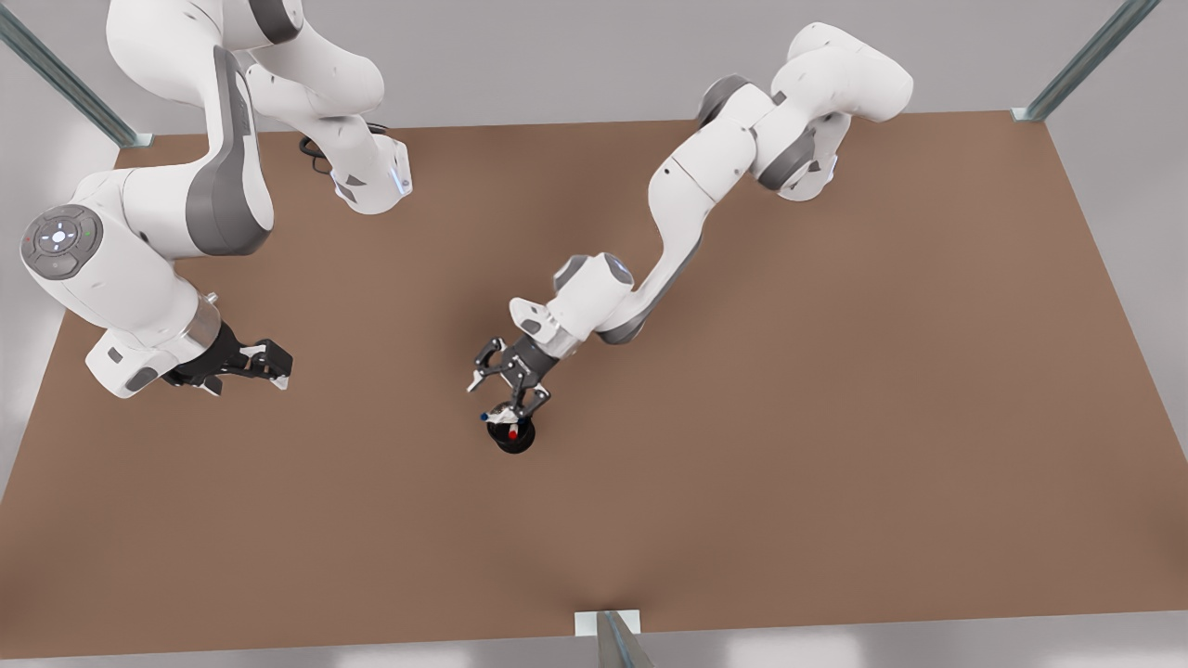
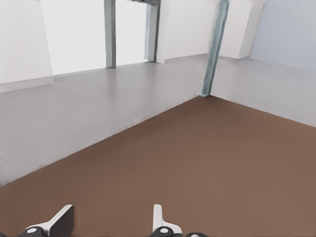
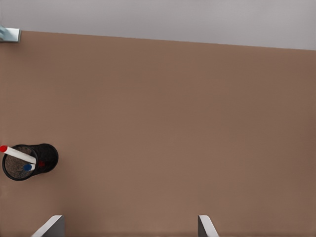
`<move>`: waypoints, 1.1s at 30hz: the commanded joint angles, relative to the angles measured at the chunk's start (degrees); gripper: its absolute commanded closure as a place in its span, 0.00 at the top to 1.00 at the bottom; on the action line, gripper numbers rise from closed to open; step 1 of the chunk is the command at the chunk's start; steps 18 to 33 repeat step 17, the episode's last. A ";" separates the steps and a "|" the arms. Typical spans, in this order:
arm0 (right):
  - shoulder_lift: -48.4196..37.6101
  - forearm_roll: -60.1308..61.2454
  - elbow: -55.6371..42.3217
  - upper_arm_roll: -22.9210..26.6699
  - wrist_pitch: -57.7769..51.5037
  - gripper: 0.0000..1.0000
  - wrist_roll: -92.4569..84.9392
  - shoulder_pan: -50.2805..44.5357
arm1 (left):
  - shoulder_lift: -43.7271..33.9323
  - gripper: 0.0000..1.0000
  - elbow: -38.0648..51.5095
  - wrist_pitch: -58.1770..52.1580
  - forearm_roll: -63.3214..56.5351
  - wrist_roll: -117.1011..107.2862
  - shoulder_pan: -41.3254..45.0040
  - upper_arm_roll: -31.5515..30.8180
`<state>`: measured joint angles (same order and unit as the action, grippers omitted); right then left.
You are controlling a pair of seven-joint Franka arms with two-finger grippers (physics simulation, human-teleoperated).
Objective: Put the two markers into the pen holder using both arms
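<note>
Inside the pen holder [image 3: 48, 154] sit both markers, the red-capped marker [image 3: 19, 155] leaning across the rim and the blue-capped marker [image 3: 28, 167] beside it. The right gripper [image 1: 497, 397] hovers over it with jaws released. The left gripper [image 1: 267, 365] waits well apart, jaws also spread.

Table [image 1: 835, 417]: plain brown. Pen holder [image 3: 47, 157]: black. Markers: white barrels, one red-tipped [image 3: 15, 154], one blue-tipped [image 3: 28, 167]. Arms: white with grey joint covers. Left gripper [image 2: 109, 223] and right gripper [image 3: 129, 227]: black, white fingertips. Frame posts [image 2: 215, 47]: grey-green metal. Floor: pale grey.
</note>
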<state>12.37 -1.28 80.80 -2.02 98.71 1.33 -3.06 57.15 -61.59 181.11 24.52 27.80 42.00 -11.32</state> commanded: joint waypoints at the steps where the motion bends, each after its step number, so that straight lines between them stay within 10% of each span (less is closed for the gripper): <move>1: -0.06 0.04 -0.03 0.00 -0.01 1.00 -1.16 -0.02 | -10.38 1.00 -0.63 -43.95 0.80 -18.82 -8.77 0.60; 5: -0.06 0.04 -0.03 0.00 -0.01 1.00 -1.16 -0.02 | -26.74 1.00 -0.55 -96.82 -26.02 -32.11 -20.80 15.90; 14: -0.06 -0.04 -0.03 0.00 -0.01 1.00 -1.24 0.07 | -45.99 1.00 -14.87 -95.06 -29.36 -33.52 -35.93 5.00; 33: -0.06 -0.04 -0.03 0.00 -0.10 1.00 -1.24 -0.11 | -46.43 1.00 -16.37 -94.45 -29.27 -34.13 -36.02 5.00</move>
